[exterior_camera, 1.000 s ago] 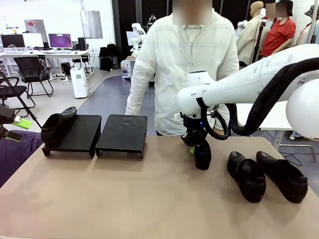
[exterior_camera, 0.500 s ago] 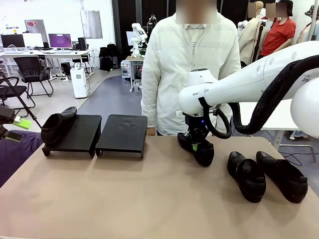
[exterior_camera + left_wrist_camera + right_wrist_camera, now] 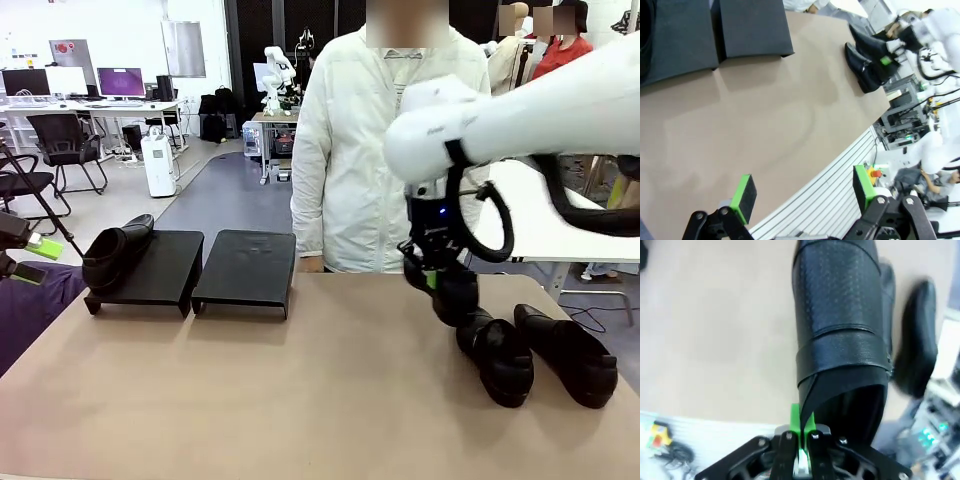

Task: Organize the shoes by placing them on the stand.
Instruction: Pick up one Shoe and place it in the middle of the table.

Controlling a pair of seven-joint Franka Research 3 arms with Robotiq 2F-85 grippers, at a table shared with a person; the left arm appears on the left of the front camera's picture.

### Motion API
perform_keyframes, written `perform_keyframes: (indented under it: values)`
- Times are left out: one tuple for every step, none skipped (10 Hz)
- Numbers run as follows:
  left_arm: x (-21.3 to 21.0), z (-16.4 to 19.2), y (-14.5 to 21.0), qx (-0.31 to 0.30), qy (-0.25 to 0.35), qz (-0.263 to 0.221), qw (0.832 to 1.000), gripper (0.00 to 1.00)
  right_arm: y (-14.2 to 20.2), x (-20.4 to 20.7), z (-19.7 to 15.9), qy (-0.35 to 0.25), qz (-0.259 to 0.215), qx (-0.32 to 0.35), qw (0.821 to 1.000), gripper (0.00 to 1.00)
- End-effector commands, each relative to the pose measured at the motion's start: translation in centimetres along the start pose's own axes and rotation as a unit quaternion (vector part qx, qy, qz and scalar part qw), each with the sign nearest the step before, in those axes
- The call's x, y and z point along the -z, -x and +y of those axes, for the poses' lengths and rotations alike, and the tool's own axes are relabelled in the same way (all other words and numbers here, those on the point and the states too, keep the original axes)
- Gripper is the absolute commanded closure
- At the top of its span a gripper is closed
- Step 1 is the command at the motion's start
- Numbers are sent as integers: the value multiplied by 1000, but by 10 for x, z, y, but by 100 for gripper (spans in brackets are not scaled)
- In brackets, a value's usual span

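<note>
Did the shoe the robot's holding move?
Yes. The held shoe, pinched in the right gripper, went right and a little up, closer to the nearest resting shoe and farther from the stand.

On the bench (image 3: 300,400), the left platform (image 3: 165,272) and right platform (image 3: 248,265) stand side by side far left, 1 shoe (image 3: 115,250) on the left platform, 2 shoes (image 3: 497,358) (image 3: 567,352) lie side by side at right, and a 4th shoe (image 3: 452,292) hangs in the right claw (image 3: 432,276) just above them.
</note>
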State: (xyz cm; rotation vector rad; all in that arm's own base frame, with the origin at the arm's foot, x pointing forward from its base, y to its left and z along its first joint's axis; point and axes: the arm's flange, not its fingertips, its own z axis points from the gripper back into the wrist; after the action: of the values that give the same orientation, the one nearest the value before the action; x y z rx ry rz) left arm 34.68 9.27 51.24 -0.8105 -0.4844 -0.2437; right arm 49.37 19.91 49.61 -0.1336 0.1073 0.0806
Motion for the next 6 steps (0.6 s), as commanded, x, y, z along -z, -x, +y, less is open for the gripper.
perform_keyframes:
  values:
    - [0, 1, 2, 10, 5, -8, 1000, 0, 71, 0, 13, -49, 15, 51, 997, 100]
    - [0, 1, 2, 10, 5, -8, 1000, 0, 82, 10, 16, -52, -18, 56, 997, 100]
    - [0, 1, 2, 10, 5, -8, 1000, 0, 66, 18, 4, -54, -5, 47, 997, 100]
    - [0, 1, 2, 10, 5, -8, 1000, 0, 78, -10, 12, -30, 20, 40, 999, 100]
    - [0, 1, 2, 10, 5, -8, 1000, 0, 78, -10, 12, -30, 20, 40, 999, 100]
    - [0, 1, 2, 10, 5, -8, 1000, 0, 78, -10, 12, -30, 20, 40, 999, 100]
